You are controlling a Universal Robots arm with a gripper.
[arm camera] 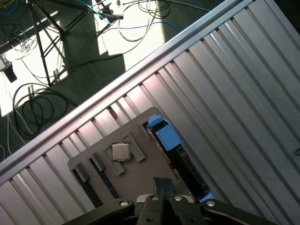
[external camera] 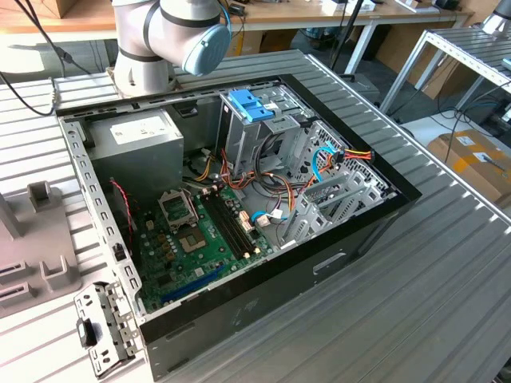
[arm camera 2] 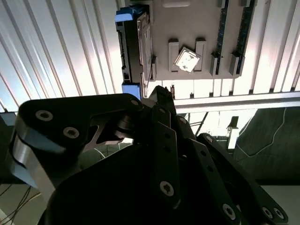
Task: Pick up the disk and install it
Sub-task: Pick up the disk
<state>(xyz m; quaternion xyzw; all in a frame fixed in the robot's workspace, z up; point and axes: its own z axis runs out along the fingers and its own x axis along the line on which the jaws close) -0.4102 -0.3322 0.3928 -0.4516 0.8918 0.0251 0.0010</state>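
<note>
Plainly, the disk [arm camera 2: 133, 51] is not yet picked up. It appears to stand on one long edge in a slot at the side of a grey holder plate [arm camera 2: 187, 23], with a bright blue tab at each end of its dark body. The first wrist view shows the disk [arm camera: 167, 137] the same way, beside a small square chip [arm camera: 121, 152] seated in the plate. It is likely stiff and dense for its size, with smooth faces that could slip and insides that would not forgive a knock. The blue plastic looks like the weakest place to squeeze. The soundest hold is judged to be across the two broad faces, near the middle of the upper edge. The gripper [arm camera: 163, 182] hangs above the plate, near the disk but apart from it, its fingers pressed together on nothing. The plate lies on a ribbed metal table [arm camera 2: 61, 47]. In the exterior view an open computer case [external camera: 239, 207] sits on it.
</note>
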